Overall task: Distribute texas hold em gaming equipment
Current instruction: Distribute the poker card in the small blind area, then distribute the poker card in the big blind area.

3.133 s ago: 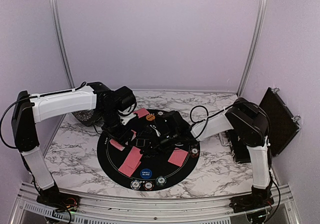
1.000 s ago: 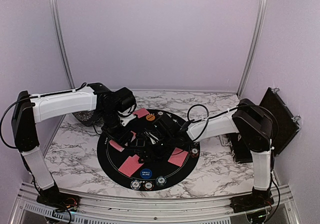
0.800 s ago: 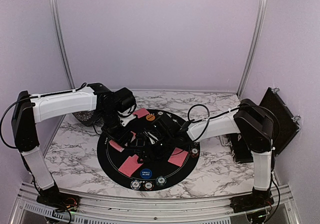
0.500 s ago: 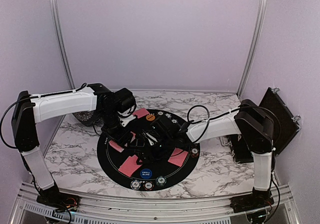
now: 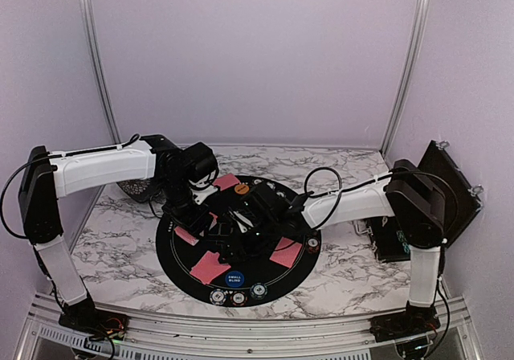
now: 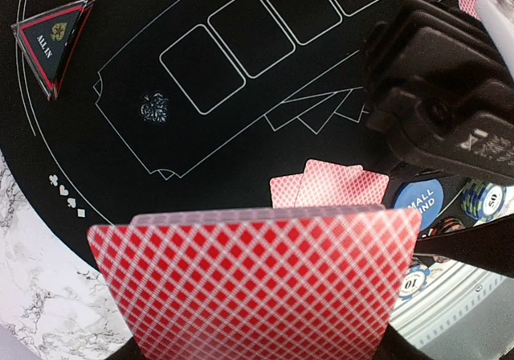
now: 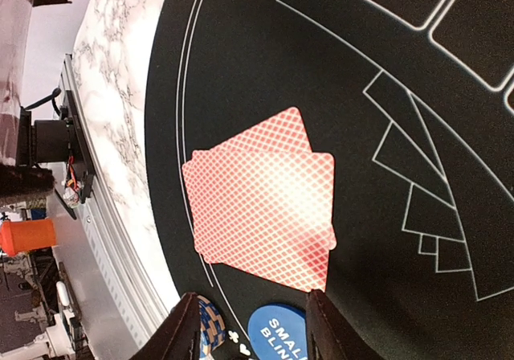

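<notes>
My left gripper [image 6: 261, 352] pinches a red-backed card stack [image 6: 257, 284], fingers mostly cut off; right gripper [image 7: 250, 328] spread near two overlapping cards [image 7: 261, 207].

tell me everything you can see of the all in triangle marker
The triangle marker is small and black with a red border, white ALL IN lettering and a gold emblem, plastic by its look. It lies flat on the black mat near the mat's edge, with nothing else touching it.

Left arm [image 5: 104, 167] and right arm [image 5: 353, 203] are reaching inward, wrists close together. Left gripper [image 6: 257, 350] is clamping red-backed cards [image 6: 257, 284]; right gripper [image 7: 253, 328] is holding its fingers apart, apparently empty.
</notes>
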`<state>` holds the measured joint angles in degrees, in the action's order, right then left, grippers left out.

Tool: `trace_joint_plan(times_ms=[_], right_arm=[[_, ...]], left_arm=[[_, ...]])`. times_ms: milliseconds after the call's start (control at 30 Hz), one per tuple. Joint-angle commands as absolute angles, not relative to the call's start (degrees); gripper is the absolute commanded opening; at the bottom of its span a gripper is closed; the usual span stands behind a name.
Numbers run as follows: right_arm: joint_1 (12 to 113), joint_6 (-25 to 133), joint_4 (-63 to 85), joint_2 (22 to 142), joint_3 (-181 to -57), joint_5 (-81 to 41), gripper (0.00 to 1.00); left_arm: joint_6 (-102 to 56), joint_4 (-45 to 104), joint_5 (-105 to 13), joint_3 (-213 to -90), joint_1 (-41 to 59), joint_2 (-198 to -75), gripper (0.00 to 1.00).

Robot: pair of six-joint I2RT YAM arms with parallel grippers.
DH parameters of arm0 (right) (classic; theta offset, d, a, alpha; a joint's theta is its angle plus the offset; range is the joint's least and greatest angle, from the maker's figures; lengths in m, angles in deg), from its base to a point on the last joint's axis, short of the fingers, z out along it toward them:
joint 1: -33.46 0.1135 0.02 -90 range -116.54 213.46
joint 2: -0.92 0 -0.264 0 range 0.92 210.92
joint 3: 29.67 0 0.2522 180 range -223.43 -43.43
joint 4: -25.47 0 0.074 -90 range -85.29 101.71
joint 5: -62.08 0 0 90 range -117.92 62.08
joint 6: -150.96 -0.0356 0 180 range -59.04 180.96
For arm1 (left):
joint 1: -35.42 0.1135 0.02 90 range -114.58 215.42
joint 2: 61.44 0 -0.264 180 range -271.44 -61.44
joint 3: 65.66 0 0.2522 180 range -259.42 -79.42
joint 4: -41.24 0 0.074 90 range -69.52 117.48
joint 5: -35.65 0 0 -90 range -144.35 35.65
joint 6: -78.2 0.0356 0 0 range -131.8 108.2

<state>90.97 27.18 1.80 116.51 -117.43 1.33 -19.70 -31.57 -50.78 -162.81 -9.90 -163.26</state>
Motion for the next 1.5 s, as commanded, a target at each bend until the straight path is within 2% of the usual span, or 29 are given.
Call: trace_joint_plan(times_ms=[0, 400, 667, 867, 1133, 1467], right_arm=[[91.51, 27.99, 0.83, 113.84, -118.21, -0.15, 0.43], [90.46, 26.85, 1.89, 110.1, -115.93, -2.26, 0.44], [84.11, 21.56, 10.81, 107.13, -112.04, 5.79, 0.46], [81.16, 14.98, 20.62, 108.95, -112.56, 12.19, 0.51], [80.78, 11.4, 23.88, 115.48, -118.63, 16.07, 0.56], [80.57, 7.54, 29.26, 117.97, -119.62, 18.17, 0.59]], left_arm=[[-19.44, -31.31, -50.66, -162.81, -9.61, -161.51, 0.57], [-19.27, -31.32, -50.47, -162.92, -9.6, -161.41, 0.57], [-19.08, -31.32, -50.05, -163.09, -9.67, -161.11, 0.57], [-18.95, -31.23, -49.88, -163.24, -9.67, -161.02, 0.57], [-18.92, -31.01, -49.6, -163.87, -9.76, -161.06, 0.57], [-18.77, -31.05, -49.37, -163.77, -9.76, -160.79, 0.57]])
